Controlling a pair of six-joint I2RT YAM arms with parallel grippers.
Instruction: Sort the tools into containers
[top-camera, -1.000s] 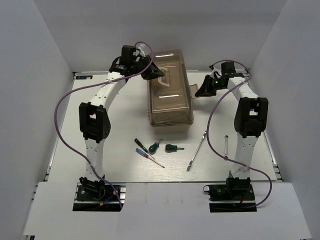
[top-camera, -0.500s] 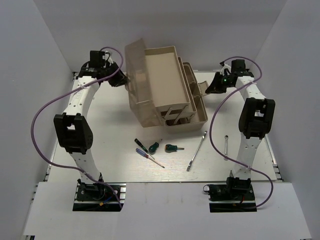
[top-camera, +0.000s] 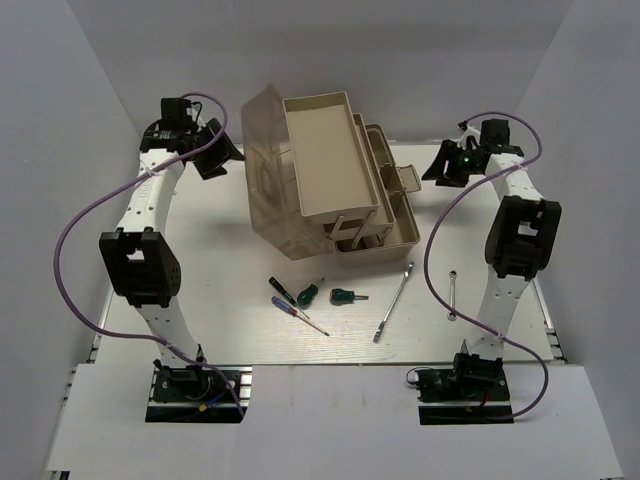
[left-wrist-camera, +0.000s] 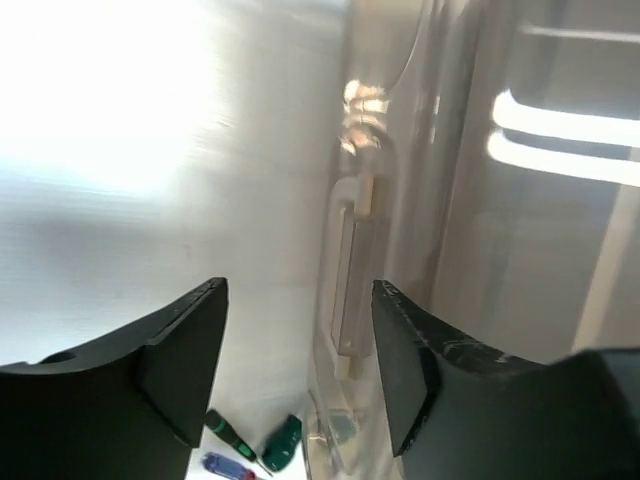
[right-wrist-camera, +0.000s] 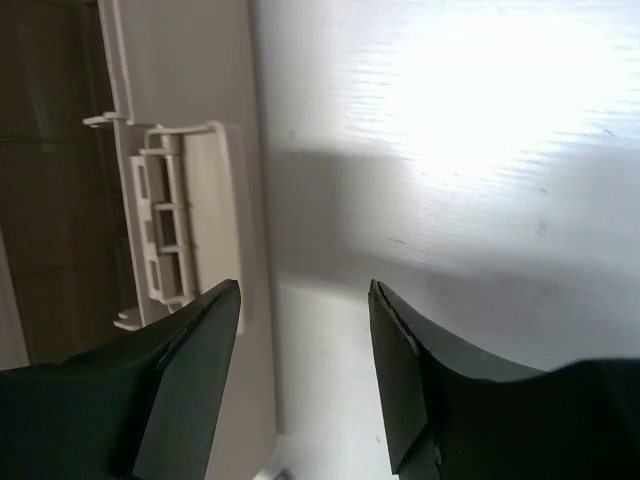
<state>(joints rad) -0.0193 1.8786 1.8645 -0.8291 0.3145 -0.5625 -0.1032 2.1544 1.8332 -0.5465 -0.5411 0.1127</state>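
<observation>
The tan toolbox (top-camera: 330, 170) stands opened at the back centre. Its translucent brown lid (top-camera: 262, 150) is tipped left and its beige trays (top-camera: 392, 212) are fanned out to the right. My left gripper (top-camera: 222, 158) hangs open just left of the lid, holding nothing; in the left wrist view the gripper (left-wrist-camera: 299, 290) faces the lid's pale handle (left-wrist-camera: 355, 270). My right gripper (top-camera: 437, 165) is open beside the toolbox's right end, near its latch (right-wrist-camera: 185, 225). Several screwdrivers (top-camera: 307, 294), a long wrench (top-camera: 394, 302) and a short wrench (top-camera: 453, 294) lie on the table in front.
White walls close in the table (top-camera: 230, 250) on the left, right and back. Purple cables (top-camera: 75, 240) loop from both arms. The arm bases (top-camera: 195, 385) sit at the near edge.
The lid has swung open to the left and the trays have unfolded. Both grippers have opened, let go and drawn back from the toolbox.
</observation>
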